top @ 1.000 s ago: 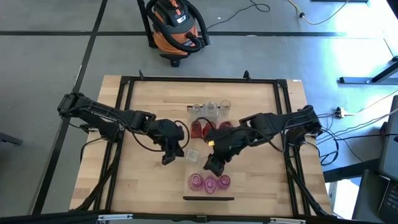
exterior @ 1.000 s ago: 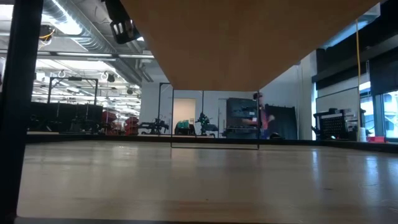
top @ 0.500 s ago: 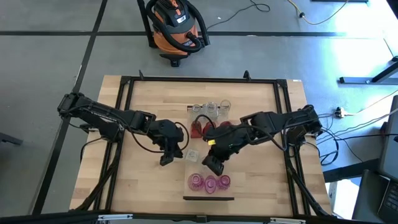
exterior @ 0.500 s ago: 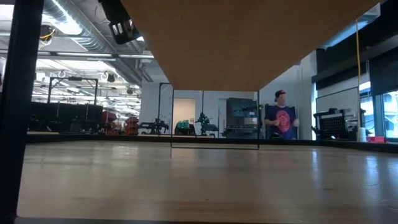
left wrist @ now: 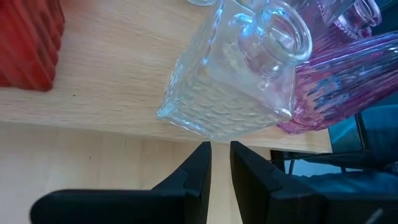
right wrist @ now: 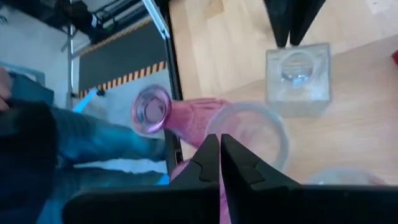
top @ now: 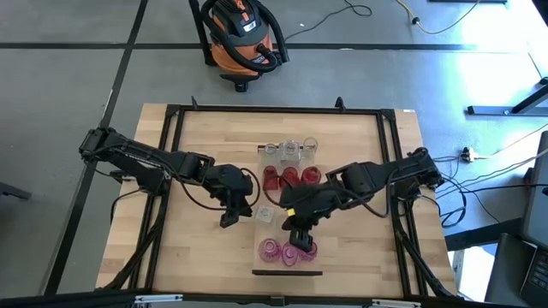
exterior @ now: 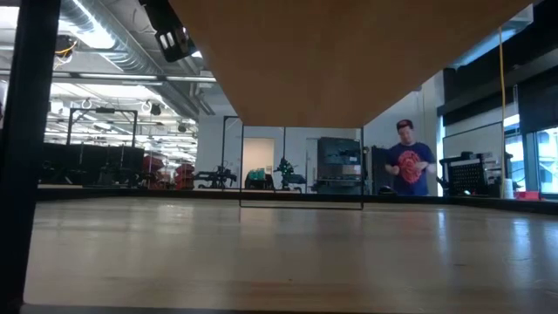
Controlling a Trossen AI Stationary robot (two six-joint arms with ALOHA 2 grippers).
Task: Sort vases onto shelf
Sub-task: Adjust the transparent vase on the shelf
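Hanging directly over the row of pink vases (top: 288, 251) at the near end of the shelf (top: 272, 193), the right claw (top: 299, 240) has its fingers pressed together with nothing visibly between them. In the right wrist view its fingertips sit just above the rim of a round clear vase (right wrist: 249, 134), which stands upright, mouth up. The square clear vase (top: 265, 213) stands on the shelf just left and farther from that claw, between the two arms. The left claw (top: 228, 219) is just to the left of that clear vase, fingers nearly together and empty, pointing at its side. Farther along stand the red vases (top: 291, 176) and other clear vases (top: 289, 151). For the square clear vase, the left arm seems nearer.
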